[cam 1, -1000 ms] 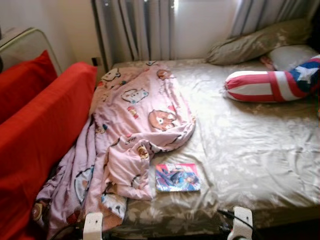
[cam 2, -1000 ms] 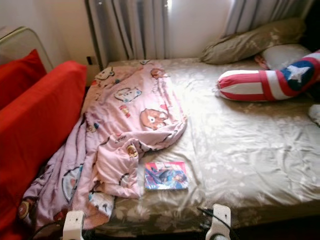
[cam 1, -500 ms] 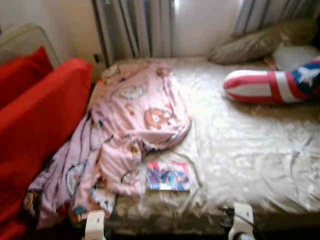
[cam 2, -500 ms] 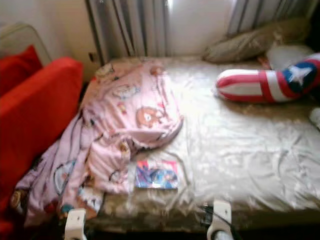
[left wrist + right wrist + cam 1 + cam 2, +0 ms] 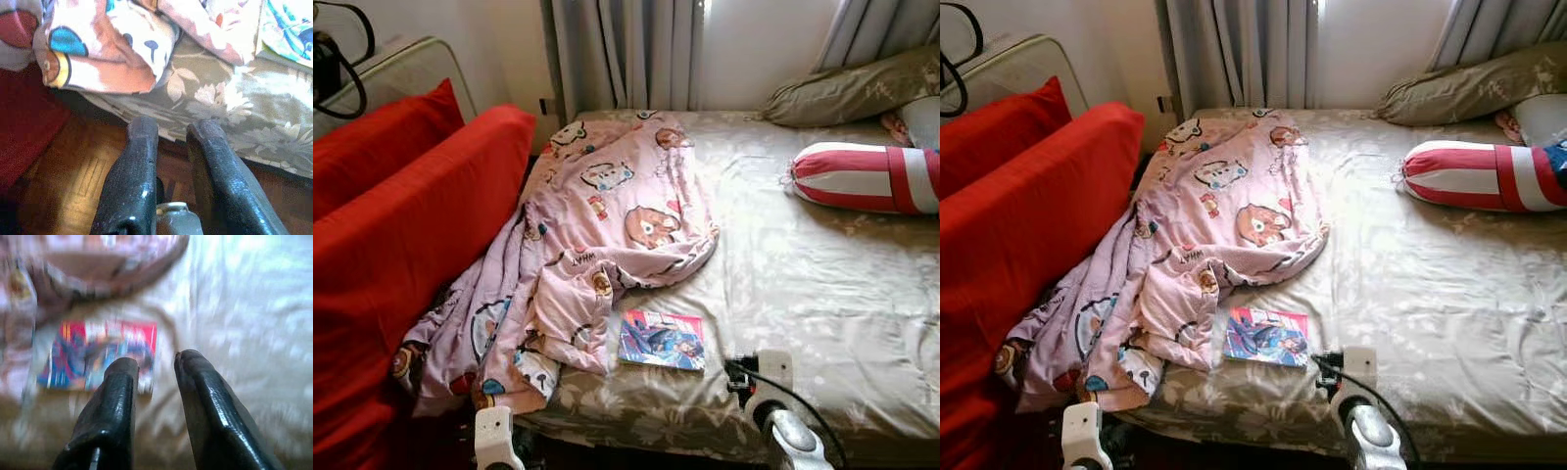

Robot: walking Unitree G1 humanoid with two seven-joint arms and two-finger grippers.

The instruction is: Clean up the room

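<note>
Reaching toward the book point(image 5: 662, 340), the right pincer point(image 5: 155, 363) is hovering with fingers apart; the book is lying ahead, long side along the bed's point(image 5: 822, 294) near edge.

I find little legible text in my views. On the pink cartoon blanket point(image 5: 607, 215), left of centre in my head views, there is a short printed word beside a fold at point(image 5: 576, 260); it appears inverted and reads roughly as "WHAT", though the letters are too small for me to confirm. The comic book point(image 5: 662, 340), lower centre of the frame on the bed, carries a title band along its top edge, but the lettering is too small in my head views and too blurred in my right wrist view. Nothing else can be read.
</note>
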